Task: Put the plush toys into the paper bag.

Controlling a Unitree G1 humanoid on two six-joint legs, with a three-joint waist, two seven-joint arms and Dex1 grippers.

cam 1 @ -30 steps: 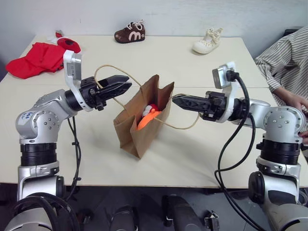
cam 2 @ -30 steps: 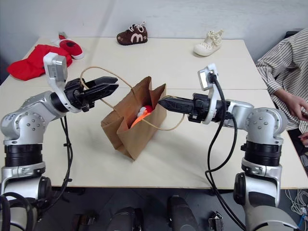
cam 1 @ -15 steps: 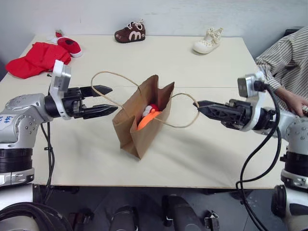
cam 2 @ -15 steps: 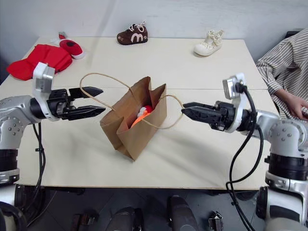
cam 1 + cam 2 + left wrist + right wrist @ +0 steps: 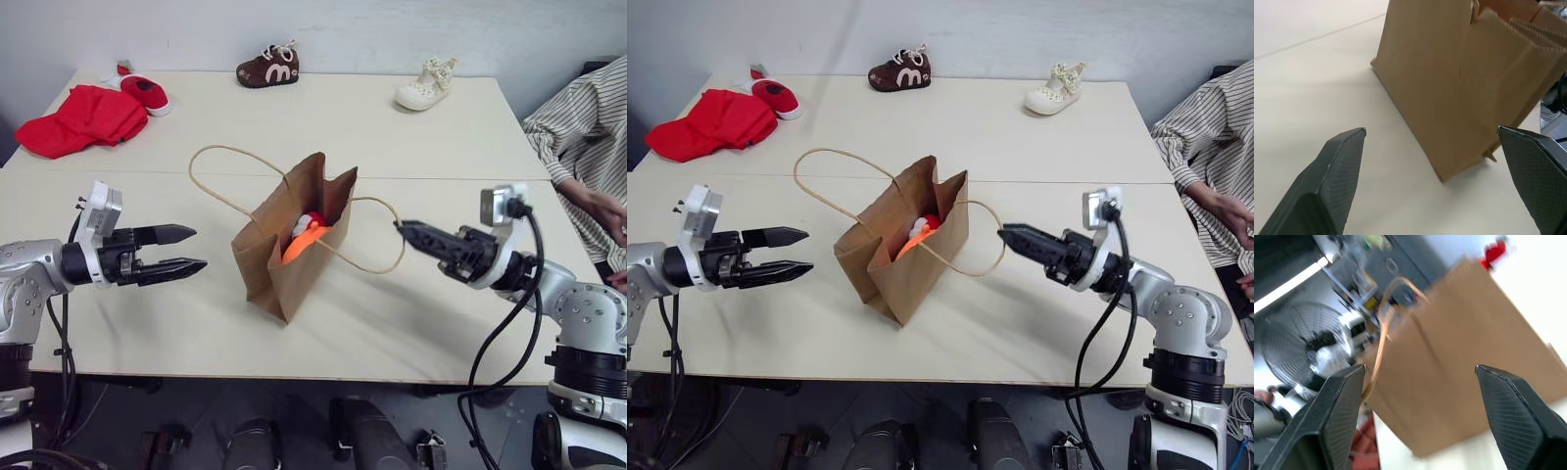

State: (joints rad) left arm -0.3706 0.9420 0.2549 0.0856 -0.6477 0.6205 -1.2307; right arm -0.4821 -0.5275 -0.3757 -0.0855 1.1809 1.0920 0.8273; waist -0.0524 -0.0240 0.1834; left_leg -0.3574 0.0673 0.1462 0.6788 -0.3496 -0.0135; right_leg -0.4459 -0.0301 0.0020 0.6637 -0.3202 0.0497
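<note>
Both grippers, left (image 5: 186,250) and right (image 5: 404,229), spread and empty; right tip by cord handle (image 5: 377,235) could snag it, toppling paper bag (image 5: 284,259) holding plush toys (image 5: 306,235).

Red cloth (image 5: 78,119); brown shoe (image 5: 267,66); cream shoe (image 5: 427,84); striped sleeve (image 5: 580,137)

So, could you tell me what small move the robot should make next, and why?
Probably just draw both arms back to rest. The toys sit inside the paper bag, which stands upright, and the left gripper and right gripper are open and empty, the right one still by its cord handle, so nothing seems left to place.
</note>
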